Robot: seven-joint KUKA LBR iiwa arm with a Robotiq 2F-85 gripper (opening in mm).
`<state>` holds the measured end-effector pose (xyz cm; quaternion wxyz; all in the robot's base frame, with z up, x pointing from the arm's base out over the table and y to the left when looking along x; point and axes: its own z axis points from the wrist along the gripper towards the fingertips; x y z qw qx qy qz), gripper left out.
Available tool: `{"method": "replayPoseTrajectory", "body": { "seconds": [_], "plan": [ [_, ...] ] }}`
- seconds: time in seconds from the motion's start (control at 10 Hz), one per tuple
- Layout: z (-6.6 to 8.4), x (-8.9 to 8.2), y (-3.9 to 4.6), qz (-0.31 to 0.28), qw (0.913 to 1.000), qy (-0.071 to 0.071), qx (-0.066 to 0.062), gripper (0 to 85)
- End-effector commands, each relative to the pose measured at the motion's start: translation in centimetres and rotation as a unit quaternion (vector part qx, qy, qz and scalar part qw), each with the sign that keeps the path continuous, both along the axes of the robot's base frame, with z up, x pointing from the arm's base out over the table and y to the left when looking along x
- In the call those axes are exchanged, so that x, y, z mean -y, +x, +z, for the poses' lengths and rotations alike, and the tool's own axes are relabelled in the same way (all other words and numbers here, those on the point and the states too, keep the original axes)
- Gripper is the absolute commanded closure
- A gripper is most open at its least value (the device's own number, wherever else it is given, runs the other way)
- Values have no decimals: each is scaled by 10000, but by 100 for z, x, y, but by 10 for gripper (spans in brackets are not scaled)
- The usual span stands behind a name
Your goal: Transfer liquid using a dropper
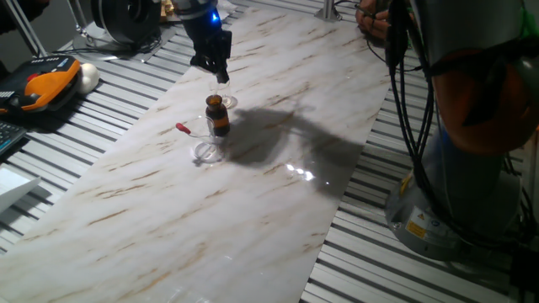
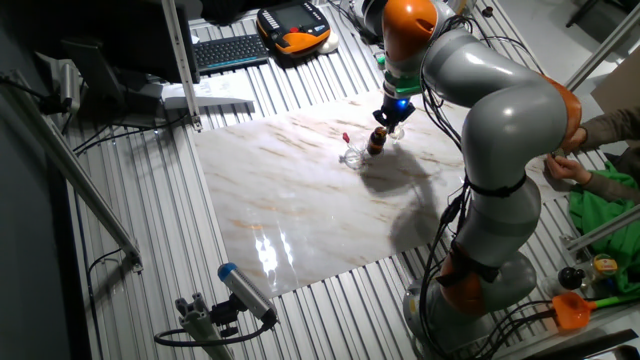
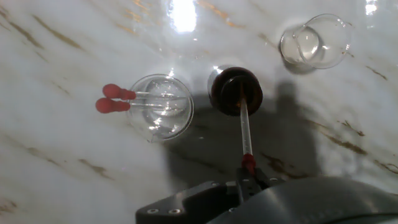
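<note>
My gripper (image 1: 221, 74) hangs just above the amber bottle (image 1: 217, 115) and is shut on a thin clear dropper (image 3: 244, 130), whose red part shows between the fingers. In the hand view the dropper's tip reaches the open mouth of the bottle (image 3: 235, 91). Two look-alike droppers with red bulbs (image 3: 115, 98) lie side by side across a shallow glass dish (image 3: 163, 106) to the left of the bottle. A small clear glass beaker (image 3: 314, 40) stands apart on the bottle's other side. The gripper (image 2: 390, 113) and the bottle (image 2: 378, 141) also show in the other fixed view.
The things stand on a marble-patterned board (image 1: 210, 219) laid over a ribbed metal table. An orange handheld pendant (image 1: 42, 84) and a keyboard (image 2: 228, 50) lie beyond the board. The robot base (image 2: 480, 290) stands at the board's edge. A person's hands (image 2: 560, 165) are near it.
</note>
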<state>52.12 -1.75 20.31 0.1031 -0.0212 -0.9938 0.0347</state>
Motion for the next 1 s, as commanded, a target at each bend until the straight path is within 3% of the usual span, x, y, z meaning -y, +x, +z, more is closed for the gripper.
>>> {"method": "replayPoseTrajectory", "body": {
  "seconds": [0.0, 0.1, 0.4, 0.9],
  "plan": [
    [-23, -29, -4, -27, 9999, -107, -14, 850],
    [-64, -52, -7, -43, 9998, -187, -20, 850],
    [-178, -23, 55, 1, 9999, -124, -39, 850],
    [-380, -29, 129, 60, 9999, -82, 41, 850]
  ]
}}
